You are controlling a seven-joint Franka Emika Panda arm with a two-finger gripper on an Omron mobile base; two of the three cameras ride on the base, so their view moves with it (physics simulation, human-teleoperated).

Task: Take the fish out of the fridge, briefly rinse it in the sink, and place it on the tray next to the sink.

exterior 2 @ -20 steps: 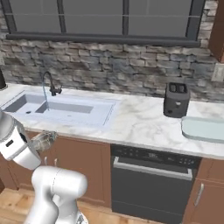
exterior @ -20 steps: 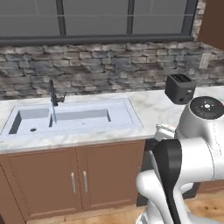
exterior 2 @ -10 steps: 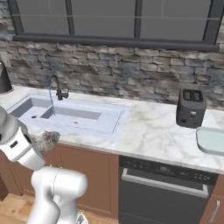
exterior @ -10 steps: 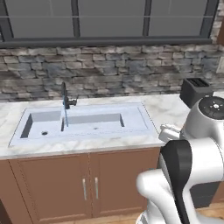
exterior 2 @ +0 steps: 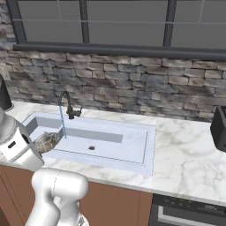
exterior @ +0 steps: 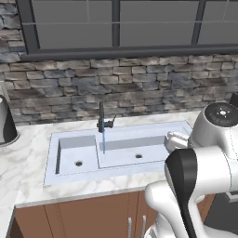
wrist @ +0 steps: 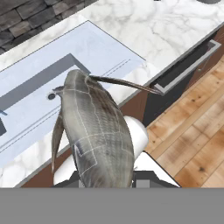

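Observation:
The fish [wrist: 94,135], grey-brown with thin fins, lies along the hand view with its tail fin toward the counter. My gripper [wrist: 109,183] is shut on it, and its body hides the fingertips. In the right base view the fish [exterior 2: 46,142] sticks out of the hand above the front left corner of the sink [exterior 2: 132,152]. The pale double-basin sink [exterior: 125,160] has a slim black faucet [exterior: 101,122] with a thin blue stream of water [exterior: 103,142] running from it. The sink [wrist: 43,87] lies beyond the fish. The tray and the fridge are out of view.
A black toaster [exterior 2: 219,128] stands on the marble counter at the right. A dark rounded pot [exterior: 4,121] sits on the counter left of the sink. A dark appliance front with a long handle [wrist: 183,65] sits under the counter. A stone wall and a window rise behind.
The whole picture has shifted: the base has driven left and closer, so the sink has slid toward the middle and the tray has left the view. The fish stays in the gripper.

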